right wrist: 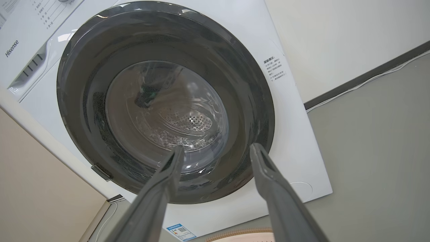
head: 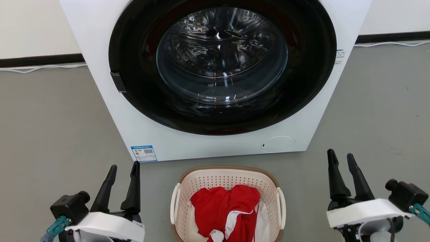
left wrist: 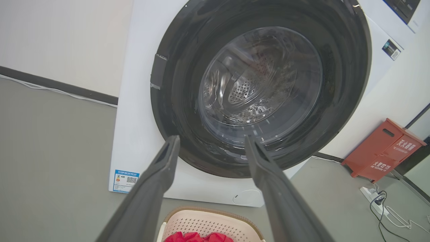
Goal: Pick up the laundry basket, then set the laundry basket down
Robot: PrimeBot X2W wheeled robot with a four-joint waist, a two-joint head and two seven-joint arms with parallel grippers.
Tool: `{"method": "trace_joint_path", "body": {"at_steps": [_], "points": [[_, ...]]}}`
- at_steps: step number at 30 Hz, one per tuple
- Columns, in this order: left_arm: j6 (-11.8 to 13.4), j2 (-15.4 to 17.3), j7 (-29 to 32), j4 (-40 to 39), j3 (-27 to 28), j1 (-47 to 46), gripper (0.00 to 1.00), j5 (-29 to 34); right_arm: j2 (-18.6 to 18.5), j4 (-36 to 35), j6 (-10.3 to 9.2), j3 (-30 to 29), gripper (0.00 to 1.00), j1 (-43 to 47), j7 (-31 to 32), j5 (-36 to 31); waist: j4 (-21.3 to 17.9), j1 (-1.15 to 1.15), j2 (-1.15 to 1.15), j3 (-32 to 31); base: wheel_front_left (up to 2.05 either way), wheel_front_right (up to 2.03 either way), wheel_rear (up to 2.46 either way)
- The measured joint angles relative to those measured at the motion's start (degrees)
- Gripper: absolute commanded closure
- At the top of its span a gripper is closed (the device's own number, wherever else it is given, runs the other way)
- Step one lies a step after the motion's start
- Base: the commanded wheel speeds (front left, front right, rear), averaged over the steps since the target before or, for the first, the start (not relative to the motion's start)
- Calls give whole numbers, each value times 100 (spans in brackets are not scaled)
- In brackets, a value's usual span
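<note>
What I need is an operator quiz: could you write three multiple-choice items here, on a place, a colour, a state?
1. Where is the laundry basket? A on the floor before the washer; B atop it; C in the drum.
2. Top cloth in it: A blue; B red; C green.
3. The left hand and right hand: A shut on handles; B holding cloth; C open, empty.
Key: 1A, the head view shows it there; 2B, red shows; 3C, fingers apart, off the basket.
</note>
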Motion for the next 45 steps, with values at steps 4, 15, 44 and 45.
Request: {"method": "trace_joint_path", "body": {"at_steps": [4,15,44,45], "points": [[-4,2,-51,-14,-15,-1,0,230,2,1,0,-3,0,-65,-79,-263,-5,0,0,14,0,0,0],[-5,18,-253,-47,-66,-88,0,968,12,31,1,-82,0,-70,-269,-1048,-10,0,0,57,0,0,0],[-5,105,-444,-90,-148,-114,0,1548,21,88,2,-23,0,-181,-443,-1627,-86,0,0,273,0,0,0],[-5,111,-444,-82,-147,-136,0,1547,23,89,2,-24,0,-182,-443,-1627,-89,0,0,311,0,0,0]]}}
